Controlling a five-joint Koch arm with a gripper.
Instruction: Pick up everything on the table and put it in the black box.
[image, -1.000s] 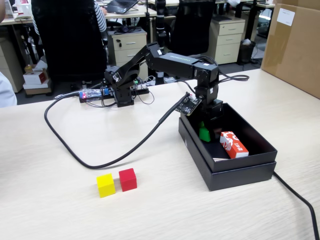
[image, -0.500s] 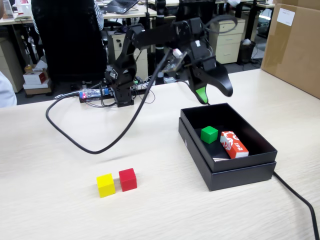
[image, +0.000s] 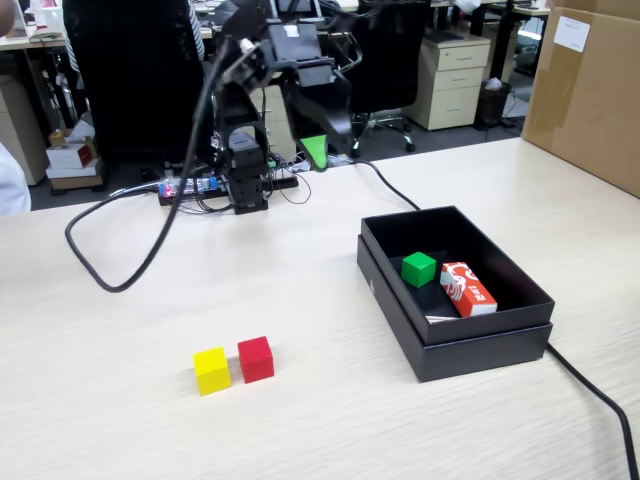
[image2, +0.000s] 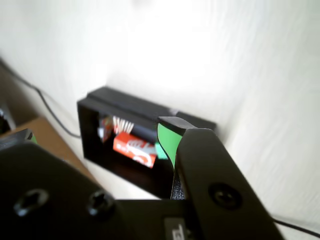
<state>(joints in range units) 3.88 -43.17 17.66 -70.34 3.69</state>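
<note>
A green cube lies inside the black box, beside a red-and-white packet. On the pale table, front left, a yellow cube and a red cube sit side by side. My gripper is raised high over the arm's base, well left of and behind the box. It stands open and empty, one green pad showing. The wrist view looks down at the black box, with the green cube and the packet inside. There the gripper has its jaws wide apart.
A black cable loops over the table's left half from the arm's base. Another cable runs off the front right past the box. A big brown carton stands at the far right. Office chairs and drawers lie beyond the table.
The gripper let go of the green cube inside the black box, then rose and swung left, back over the arm's base. The cable loop shifted left with it.
</note>
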